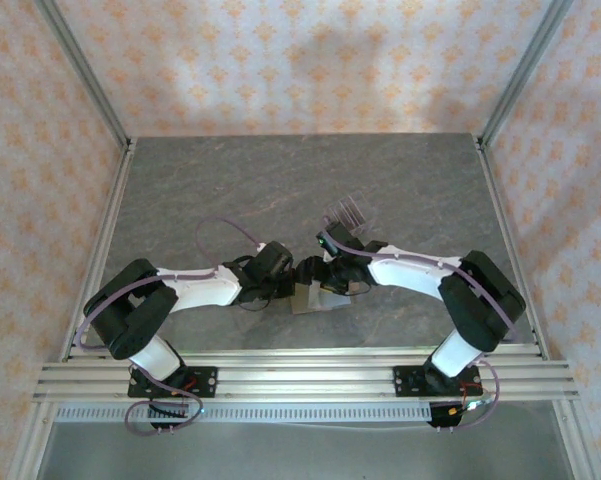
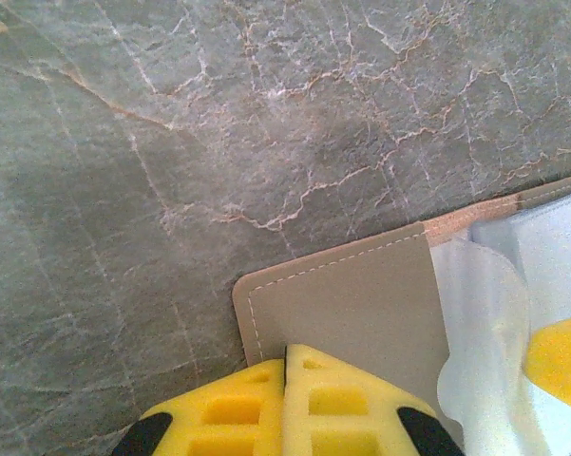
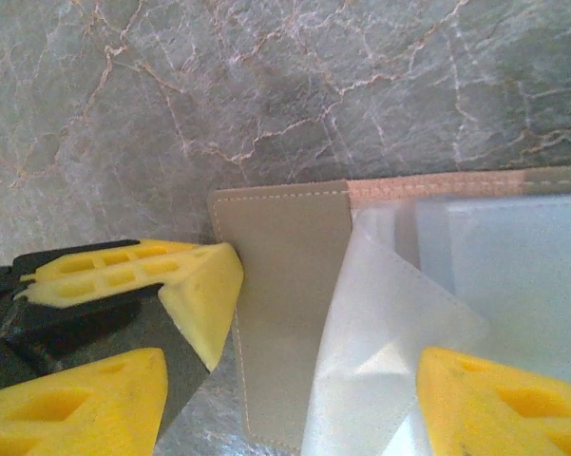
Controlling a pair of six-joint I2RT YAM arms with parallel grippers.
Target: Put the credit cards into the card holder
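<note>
The card holder [image 2: 361, 294] lies open on the marble table, its olive-brown flap with pale stitching outward and its pale, clear inner sleeves [image 3: 399, 323] lifted. From above the card holder [image 1: 315, 300] sits between the two wrists. My left gripper [image 2: 287, 359] is shut, and its joined yellow tips rest on the brown flap near its corner. In the right wrist view the same fingers [image 3: 195, 285] touch the flap's left edge. My right gripper [image 3: 295, 366] is open, with one finger on each side of the flap and sleeves. The credit cards are out of view.
A clear slotted rack [image 1: 348, 213] stands just behind the right wrist. The grey marble table [image 1: 230, 190] is fenced by aluminium rails at the sides and a patterned wall at the back. Both arms meet near the table's middle front.
</note>
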